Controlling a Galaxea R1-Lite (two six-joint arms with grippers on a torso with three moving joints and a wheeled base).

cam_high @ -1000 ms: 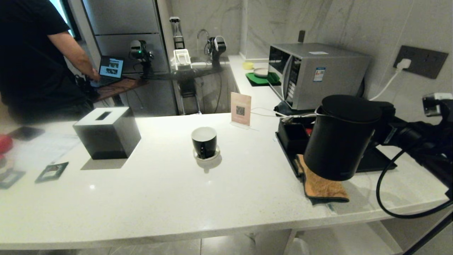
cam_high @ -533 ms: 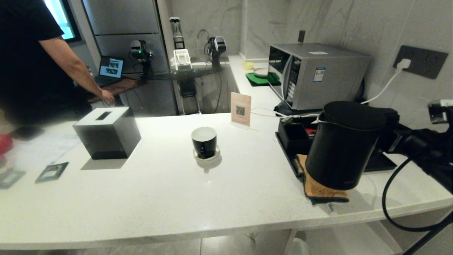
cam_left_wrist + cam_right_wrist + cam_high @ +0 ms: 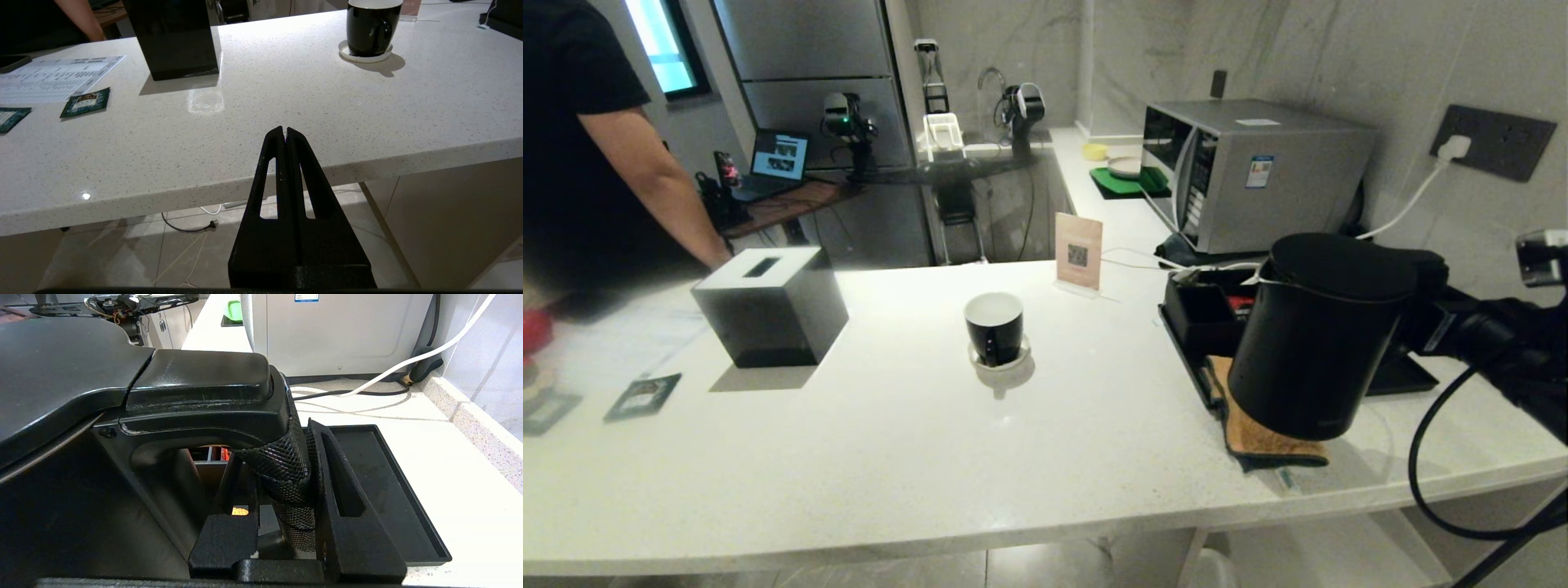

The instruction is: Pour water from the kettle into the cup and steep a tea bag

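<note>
**A:** What do you have nearest to you?

**B:** Nearest to you is the left gripper (image 3: 285,131), below the front edge of the white bench (image 3: 915,457). Its fingers are pressed together and hold nothing. On your right side, the right gripper (image 3: 286,498) has its fingers closed around the mesh-wrapped handle of the kettle (image 3: 1319,331). The kettle is tilted a little and its base is over a folded brown cloth, at the near right part of the bench. Whether the base touches the cloth, I cannot tell.

**A:** And behind the kettle?

**B:** Just behind it you see a low black compartment box (image 3: 1201,314) and a flat black tray (image 3: 380,477).

**A:** Where is the cup?

**B:** The cup (image 3: 994,327) stands upright on a small white saucer (image 3: 1001,362) near the middle of the bench, well apart from the kettle. Left of it is a black tissue box (image 3: 768,314), and at the far left lie dark green sachets (image 3: 86,102) beside a printed sheet (image 3: 53,77).

**A:** Further back?

**B:** A small sign card (image 3: 1078,251), then a microwave (image 3: 1241,171) by the wall. A person in a black shirt (image 3: 580,155) stands at the left, one arm down behind the tissue box.
</note>
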